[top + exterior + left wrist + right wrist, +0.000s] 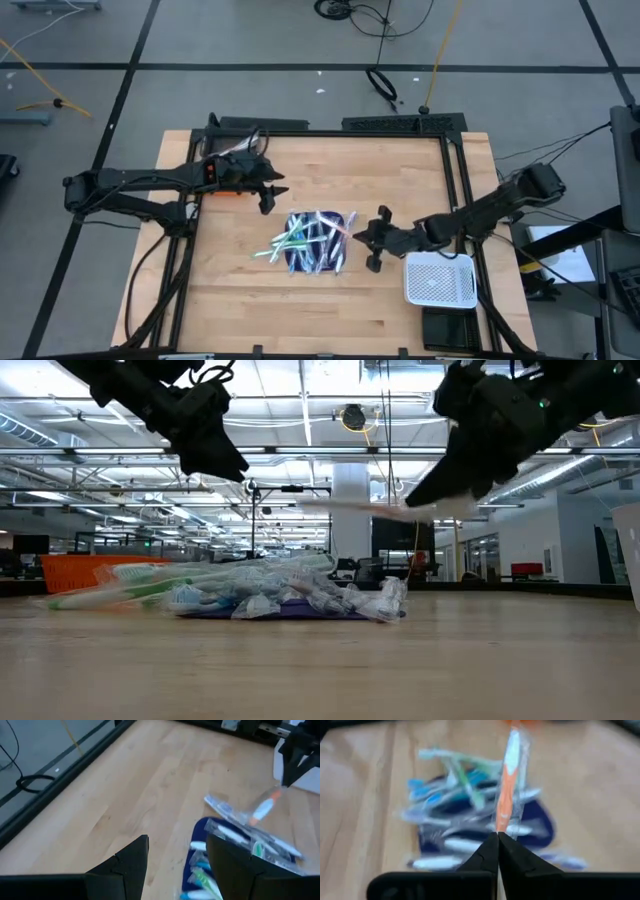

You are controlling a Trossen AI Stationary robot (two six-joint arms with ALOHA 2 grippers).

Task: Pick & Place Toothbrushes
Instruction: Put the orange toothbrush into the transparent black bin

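Fingers (490,851) of the right gripper (352,228) clamp one orange-and-white toothbrush (508,785), lifted beside the pile (312,240) of many toothbrushes on one blue mat (535,820). Left gripper (268,196), fingers apart, hovers near the pile. One white basket (440,279) on the desk (400,170).

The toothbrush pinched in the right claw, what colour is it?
Orange and white toothbrush, clearest in the right wrist view.

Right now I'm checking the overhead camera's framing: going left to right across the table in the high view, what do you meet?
Left arm's open dark tool → heap of thin green, white, pink and blue plastic toothbrushes → right arm's dark tool, shut on an orange-and-white wrapped toothbrush → white perforated plastic basket.
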